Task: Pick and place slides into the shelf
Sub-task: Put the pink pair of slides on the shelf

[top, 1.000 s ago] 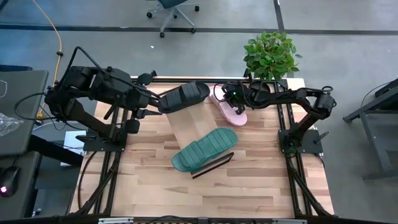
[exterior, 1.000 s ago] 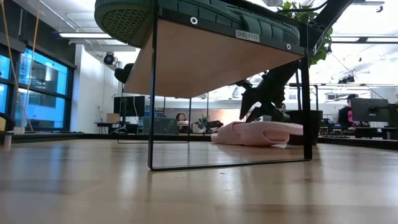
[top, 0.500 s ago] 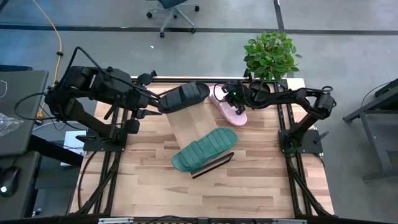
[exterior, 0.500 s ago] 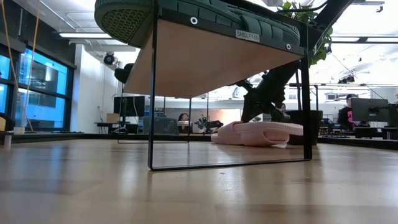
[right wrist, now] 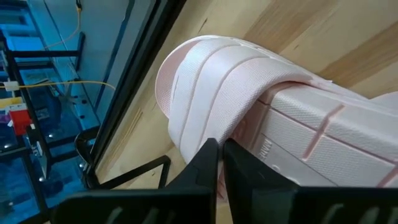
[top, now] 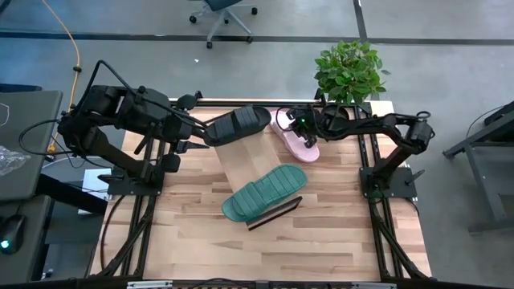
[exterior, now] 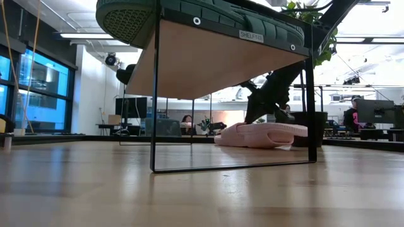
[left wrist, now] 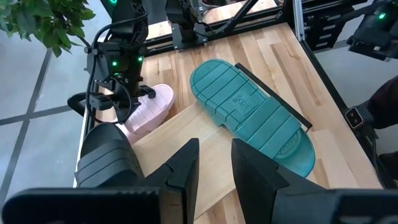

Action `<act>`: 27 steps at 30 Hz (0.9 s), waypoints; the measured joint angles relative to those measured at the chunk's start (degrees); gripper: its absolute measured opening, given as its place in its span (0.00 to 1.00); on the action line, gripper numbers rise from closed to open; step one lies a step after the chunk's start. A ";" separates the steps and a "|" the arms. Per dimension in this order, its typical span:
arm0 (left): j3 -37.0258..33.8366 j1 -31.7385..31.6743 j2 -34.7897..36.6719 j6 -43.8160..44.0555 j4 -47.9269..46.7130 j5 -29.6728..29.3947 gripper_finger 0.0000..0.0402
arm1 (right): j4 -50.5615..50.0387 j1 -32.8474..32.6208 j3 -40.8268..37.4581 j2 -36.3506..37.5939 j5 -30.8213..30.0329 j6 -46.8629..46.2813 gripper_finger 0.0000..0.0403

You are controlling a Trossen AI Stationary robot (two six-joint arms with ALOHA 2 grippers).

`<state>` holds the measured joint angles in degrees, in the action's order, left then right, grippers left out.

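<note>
Your bench (top: 321, 233) carries the shelf (top: 241, 160), a light-wood board running from the far left toward the near middle, with a dark rail at its near end. On that near end lies the green slide (top: 265, 193), sole up, its ribs showing in the left wrist view, and in the low view you see it resting on top of the board above the thin legs. The black slide (top: 238, 124) sits at the far end of the shelf, and your left gripper (top: 199, 133) is right at its heel end; the left fingers (left wrist: 186, 165) stand parted with a clear gap, and in the left wrist view the black slide lies just beside them, outside that gap, so you are not holding it there. The pink slide (top: 293, 135) lies on the bench just beyond the shelf's far right side, below the potted plant (top: 348, 71). Your right gripper (top: 303, 123) is down on the pink slide, and the right fingers (right wrist: 205, 163) are pinched nearly together on the edge of its strap, with the slide resting on the bench.
</note>
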<state>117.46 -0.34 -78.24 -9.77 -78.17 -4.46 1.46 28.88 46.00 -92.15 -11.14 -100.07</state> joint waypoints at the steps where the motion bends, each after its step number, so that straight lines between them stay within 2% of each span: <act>1: 0.01 0.00 0.00 -0.01 0.00 0.01 0.21 | -0.35 0.00 0.00 0.30 -0.04 0.05 0.00; 10: 0.01 0.00 0.00 -0.12 -0.01 -0.01 0.21 | -3.21 -0.42 0.00 3.04 0.16 1.17 0.00; 27: 0.01 0.00 0.04 -0.47 -0.01 0.01 0.21 | -15.39 -3.77 -0.02 10.38 -1.10 1.55 0.00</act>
<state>117.47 -0.34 -78.19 -10.24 -78.19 -4.45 -13.93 25.12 45.98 -81.77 -12.24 -98.52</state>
